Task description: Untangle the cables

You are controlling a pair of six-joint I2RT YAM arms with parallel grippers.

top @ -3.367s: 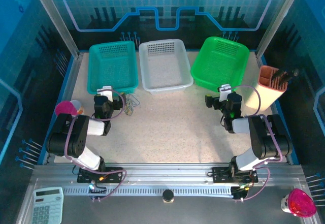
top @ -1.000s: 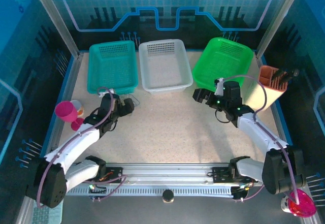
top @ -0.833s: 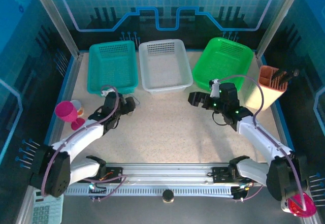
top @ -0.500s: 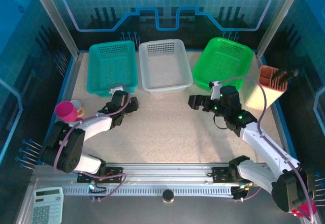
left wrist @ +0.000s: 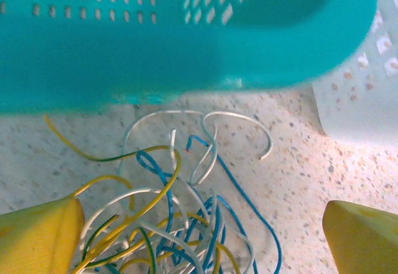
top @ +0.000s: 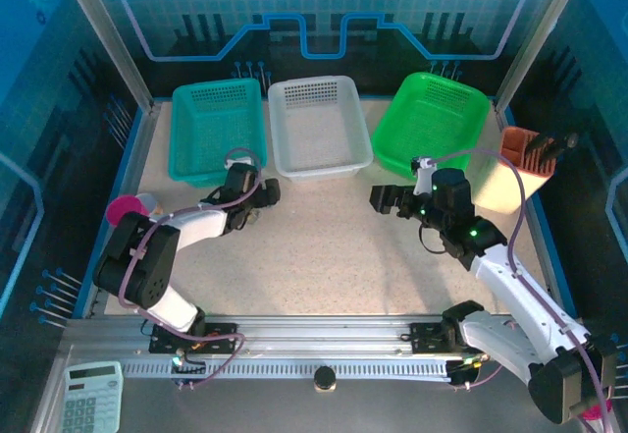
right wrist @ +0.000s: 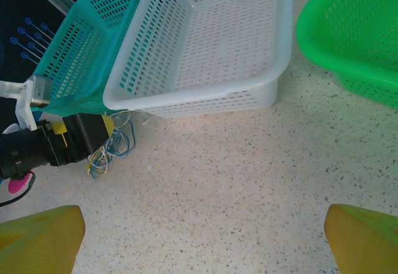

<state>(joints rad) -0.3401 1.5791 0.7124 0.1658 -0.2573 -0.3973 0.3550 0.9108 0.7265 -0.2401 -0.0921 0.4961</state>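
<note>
Pale speckled surface [top: 324,251]: bare between the two arms.
Right claw [right wrist: 202,237]: hangs above the right part of the surface, yellow fingers spread wide with nothing between them.
Left claw [left wrist: 202,237]: low over the tangle, yellow fingers parted wide to either side of it; I cannot tell whether they touch the wires.
Cables [left wrist: 163,221]: one small tangle of thin limp wires, white, blue, yellow and a little green, lying on the surface just in front of the teal basket's near right corner, with loose ends curling toward its wall.
Perforated teal plastic basket [top: 218,129]: far left.
Perforated white plastic basket [top: 316,124]: middle, just beside the teal one.
Bright green plastic basket [top: 429,124]: far right, set at an angle to the other two.
</note>
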